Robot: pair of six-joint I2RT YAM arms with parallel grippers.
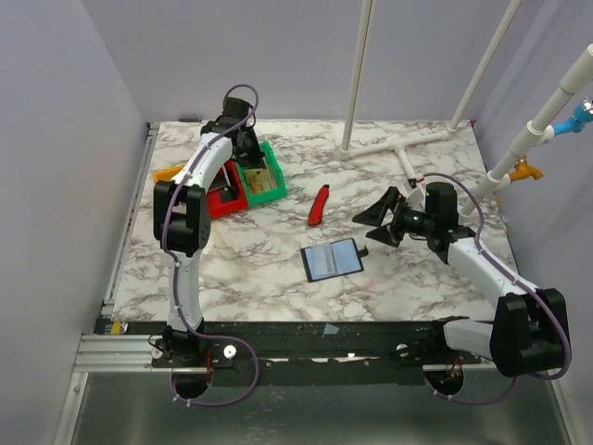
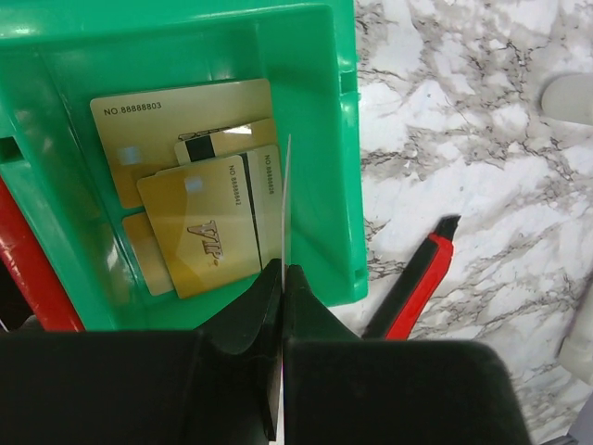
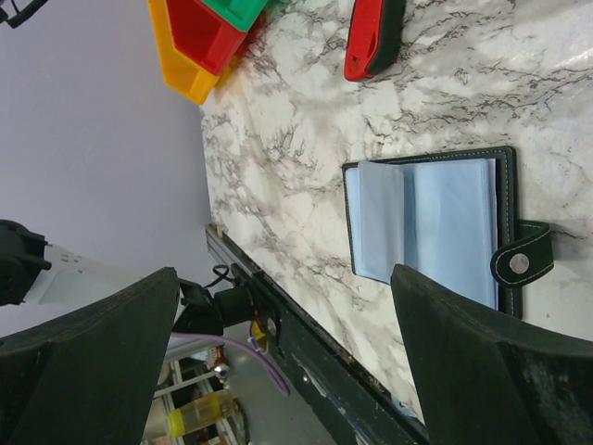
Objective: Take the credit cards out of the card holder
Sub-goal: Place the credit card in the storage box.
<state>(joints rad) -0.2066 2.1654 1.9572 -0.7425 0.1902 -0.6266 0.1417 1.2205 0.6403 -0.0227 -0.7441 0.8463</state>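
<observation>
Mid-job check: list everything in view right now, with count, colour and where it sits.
green bin: one, green, far left of table
credit cards: several overlapping, gold, inside green bin
held card: one, seen edge-on, pinched above green bin
red bin: one, red, against green bin's left side
orange bin: one, orange, left of red bin
card holder: one, black with bluish pockets, open flat mid-table
tool: one, red and black, mid-table beyond card holder
pipes: white, far right
table: one, white marble
left pincer: shut on held card
right pincer: open, empty, right of card holder
</observation>
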